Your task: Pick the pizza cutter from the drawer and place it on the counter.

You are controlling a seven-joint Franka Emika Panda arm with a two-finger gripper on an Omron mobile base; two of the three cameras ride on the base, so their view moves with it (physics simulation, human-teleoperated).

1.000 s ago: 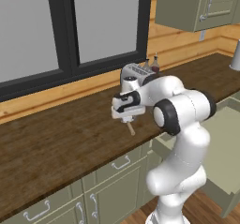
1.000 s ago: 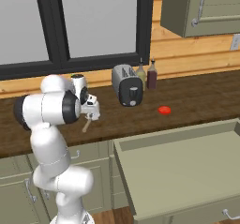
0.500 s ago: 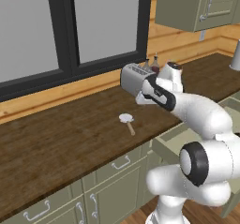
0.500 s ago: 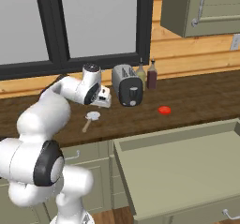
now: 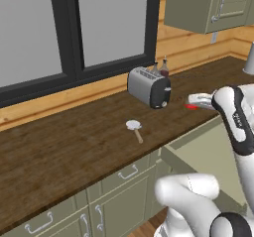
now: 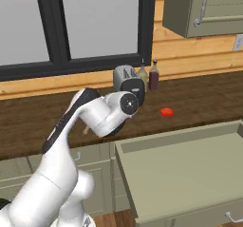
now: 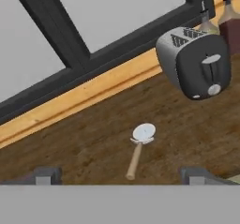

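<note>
Counter (image 5: 74,147): pizza cutter (image 5: 135,129) flat, wheel toward window, handle toward front edge; claw (image 7: 119,174) spread, empty.

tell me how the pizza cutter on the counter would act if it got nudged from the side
The pizza cutter lies flat on the counter, so it would probably slide or pivot rather than roll on its wheel. It looks small beside the toaster, so likely light. The straight wooden handle suggests it stays stiff.
</note>
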